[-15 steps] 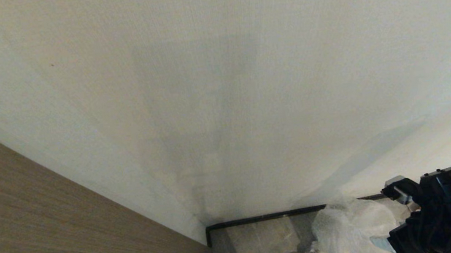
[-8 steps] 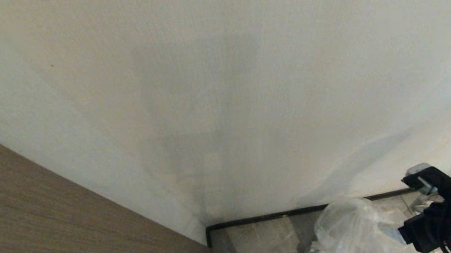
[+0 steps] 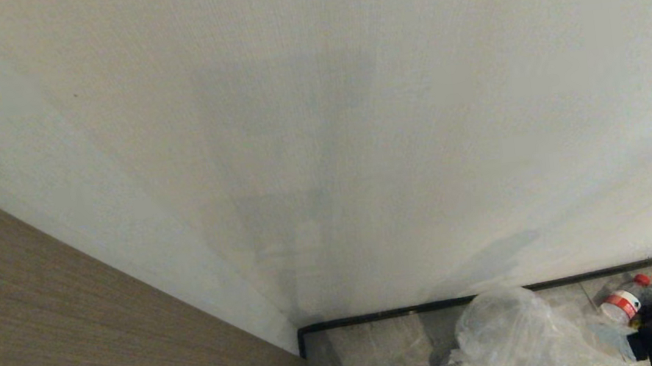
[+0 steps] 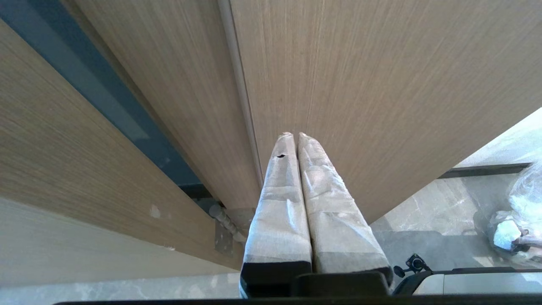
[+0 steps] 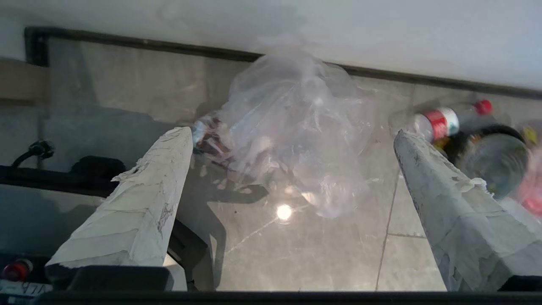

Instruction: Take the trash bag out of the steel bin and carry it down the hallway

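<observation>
- The trash bag (image 5: 296, 127), a thin, crinkly, clear plastic sack with dark rubbish showing at one side, lies slumped on the grey-beige marbled floor tiles (image 5: 305, 250) of the hallway, close to the dark skirting (image 5: 169, 44) at the foot of the pale wall (image 3: 318, 116).
- In the head view the same bag (image 3: 509, 334) sits at the lower edge, right of the corner where the skirting meets a wood-grain panel (image 3: 73, 334).
- The right gripper (image 5: 292, 207) hangs above the floor with its two tape-wrapped fingers (image 5: 139, 207) spread wide; nothing is between them and the bag lies free beyond their tips.
- Just beside the bag lies a clear plastic bottle with a red cap and red-and-white label (image 5: 444, 120), next to a dark round bin-like object (image 5: 491, 161) that is too blurred to identify.
- The left gripper (image 4: 295, 135) points at the wood-grain panel, its wrapped fingers pressed together and empty.
</observation>
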Tool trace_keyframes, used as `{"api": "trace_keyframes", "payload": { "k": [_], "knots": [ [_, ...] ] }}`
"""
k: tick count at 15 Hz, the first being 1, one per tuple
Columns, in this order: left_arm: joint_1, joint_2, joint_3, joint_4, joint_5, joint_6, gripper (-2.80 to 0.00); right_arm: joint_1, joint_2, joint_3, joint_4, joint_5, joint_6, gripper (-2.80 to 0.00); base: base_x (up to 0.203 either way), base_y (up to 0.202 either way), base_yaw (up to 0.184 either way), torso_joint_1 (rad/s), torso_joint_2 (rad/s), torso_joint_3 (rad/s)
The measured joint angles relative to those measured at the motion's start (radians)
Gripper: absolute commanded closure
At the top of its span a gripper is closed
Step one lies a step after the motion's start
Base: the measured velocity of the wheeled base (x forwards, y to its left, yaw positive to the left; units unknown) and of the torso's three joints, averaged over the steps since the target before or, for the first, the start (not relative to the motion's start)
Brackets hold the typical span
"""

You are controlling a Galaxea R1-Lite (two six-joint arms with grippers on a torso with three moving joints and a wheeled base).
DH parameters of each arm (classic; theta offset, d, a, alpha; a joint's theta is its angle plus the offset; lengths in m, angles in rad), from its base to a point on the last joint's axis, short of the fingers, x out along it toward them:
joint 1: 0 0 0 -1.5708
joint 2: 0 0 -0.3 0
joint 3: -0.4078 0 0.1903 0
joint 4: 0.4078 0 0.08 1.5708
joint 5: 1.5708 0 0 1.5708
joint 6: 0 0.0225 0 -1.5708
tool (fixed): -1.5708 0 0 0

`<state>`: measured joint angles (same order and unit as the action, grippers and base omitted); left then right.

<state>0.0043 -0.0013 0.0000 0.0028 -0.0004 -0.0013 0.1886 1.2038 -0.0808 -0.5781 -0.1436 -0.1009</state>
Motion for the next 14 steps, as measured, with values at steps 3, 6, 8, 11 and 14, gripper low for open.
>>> {"api": "trace_keyframes", "payload": {
  "k": [3,6,8,11,14],
  "knots": [
    [0.0,0.0,0.0,0.0,0.0,-0.001,0.0,-0.026,-0.113,0.059,-0.002,-0.007,0.0,-2.8,0.0,0.0,0.0,0.0,0.0,0.0],
    [0.0,0.0,0.0,0.0,0.0,0.0,0.0,-0.057,-0.241,0.078,0.003,-0.02,-0.007,-2.8,0.0,0.0,0.0,0.0,0.0,0.0],
    [0.0,0.0,0.0,0.0,0.0,0.0,0.0,-0.068,-0.346,0.079,0.032,-0.02,-0.006,-2.8,0.0,0.0,0.0,0.0,0.0,0.0],
    [0.0,0.0,0.0,0.0,0.0,0.0,0.0,-0.078,-0.524,0.08,0.128,-0.019,0.013,-2.8,0.0,0.0,0.0,0.0,0.0,0.0],
    [0.0,0.0,0.0,0.0,0.0,0.0,0.0,-0.108,-0.667,0.081,0.275,-0.019,0.068,-2.8,0.0,0.0,0.0,0.0,0.0,0.0]
  ]
}}
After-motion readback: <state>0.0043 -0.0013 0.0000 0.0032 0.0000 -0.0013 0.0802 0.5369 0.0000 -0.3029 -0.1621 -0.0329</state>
